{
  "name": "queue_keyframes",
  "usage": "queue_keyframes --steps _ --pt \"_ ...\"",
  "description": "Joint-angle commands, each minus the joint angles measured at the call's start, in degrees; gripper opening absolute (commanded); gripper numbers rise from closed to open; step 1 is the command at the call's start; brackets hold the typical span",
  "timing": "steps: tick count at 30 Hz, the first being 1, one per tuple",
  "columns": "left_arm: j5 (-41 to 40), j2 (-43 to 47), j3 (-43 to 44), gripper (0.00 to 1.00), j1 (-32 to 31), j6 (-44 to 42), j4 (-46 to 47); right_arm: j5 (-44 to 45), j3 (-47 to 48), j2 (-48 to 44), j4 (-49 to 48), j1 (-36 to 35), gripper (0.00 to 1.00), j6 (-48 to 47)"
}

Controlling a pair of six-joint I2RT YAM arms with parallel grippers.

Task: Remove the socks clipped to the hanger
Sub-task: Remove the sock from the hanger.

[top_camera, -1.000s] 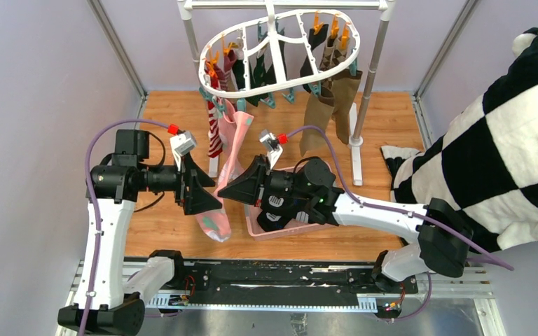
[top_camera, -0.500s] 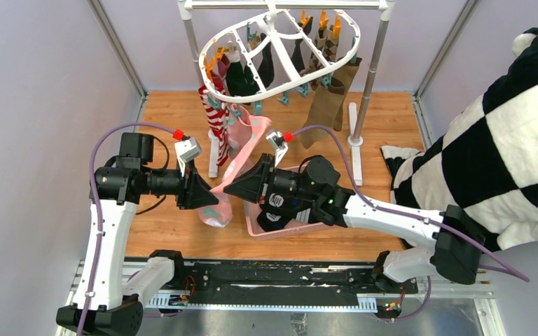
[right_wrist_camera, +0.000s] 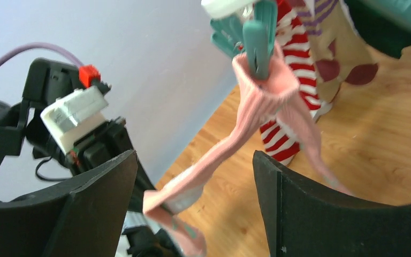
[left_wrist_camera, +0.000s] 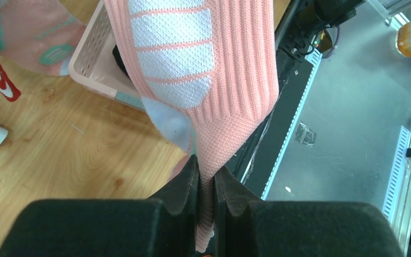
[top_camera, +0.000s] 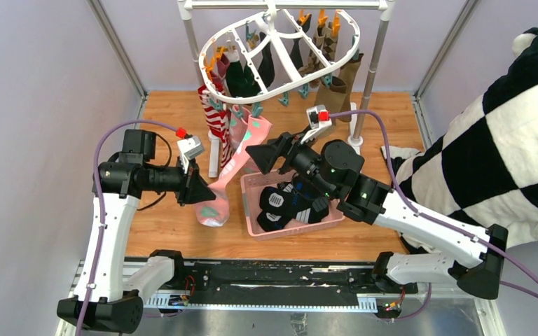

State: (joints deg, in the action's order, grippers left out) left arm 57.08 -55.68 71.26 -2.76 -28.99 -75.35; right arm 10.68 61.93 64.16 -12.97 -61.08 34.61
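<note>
A few dark socks (top_camera: 287, 203) lie in the basket (top_camera: 294, 229), many hang on the hanger (top_camera: 266, 92); left hand (left_wrist_camera: 206, 179) pinches the clipped pink sock (left_wrist_camera: 230, 69), right hand (right_wrist_camera: 192, 160) spread

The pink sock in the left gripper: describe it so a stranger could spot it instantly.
Find the white oval hanger at the back. From its left front edge, beside the red-white striped sock, one pink sock slants down towards the left gripper. Unlike its neighbours, which hang straight, it is pulled taut between clip and gripper.
</note>
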Motion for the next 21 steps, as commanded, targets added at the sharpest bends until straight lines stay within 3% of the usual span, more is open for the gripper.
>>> queue_keyframes --steps 1,4,10,14,21 --pt "-0.84 0.21 1.57 0.11 -0.31 -0.33 -0.24 7.29 6.53 3.50 5.07 0.86 0.85 -6.71" --pt "-1.09 1.49 1.68 0.09 -0.23 -0.22 -0.24 4.42 8.14 4.91 4.64 3.47 0.87 -6.64" --pt "-1.85 4.71 0.63 0.03 -0.31 -0.88 -0.10 -11.96 5.29 5.71 -2.37 11.48 0.89 0.63" --pt "-1.03 6.05 0.34 0.02 -0.31 -1.47 -0.15 -23.65 1.47 6.05 -13.23 13.84 0.89 2.37" --pt "-0.54 6.32 -0.08 0.01 -0.34 -3.15 -0.15 -28.42 2.63 11.33 -19.92 14.10 0.89 3.86"
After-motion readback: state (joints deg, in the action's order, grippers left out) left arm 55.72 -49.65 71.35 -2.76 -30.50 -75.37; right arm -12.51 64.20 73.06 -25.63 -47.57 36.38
